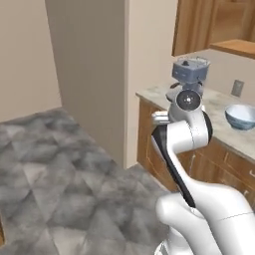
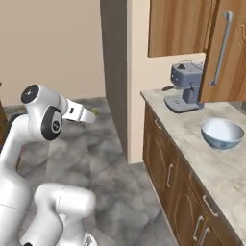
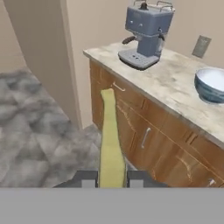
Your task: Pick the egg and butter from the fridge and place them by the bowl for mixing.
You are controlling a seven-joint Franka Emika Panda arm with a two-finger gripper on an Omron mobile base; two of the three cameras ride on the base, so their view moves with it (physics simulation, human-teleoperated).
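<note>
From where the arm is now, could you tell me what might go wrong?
The butter sticks far out past the gripper, so it could pivot or slip. The arm is out over the floor, short of the counter, so a drop lands there. On approach, the long stick could knock the bowl.

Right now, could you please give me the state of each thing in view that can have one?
butter: held between the fingers, above the floor, not yet on the counter.
gripper: shut on the butter.
bowl: upright on the counter, nothing visible in it.
coffee machine: upright at the counter's far end.
lower cabinet doors: closed.
</note>
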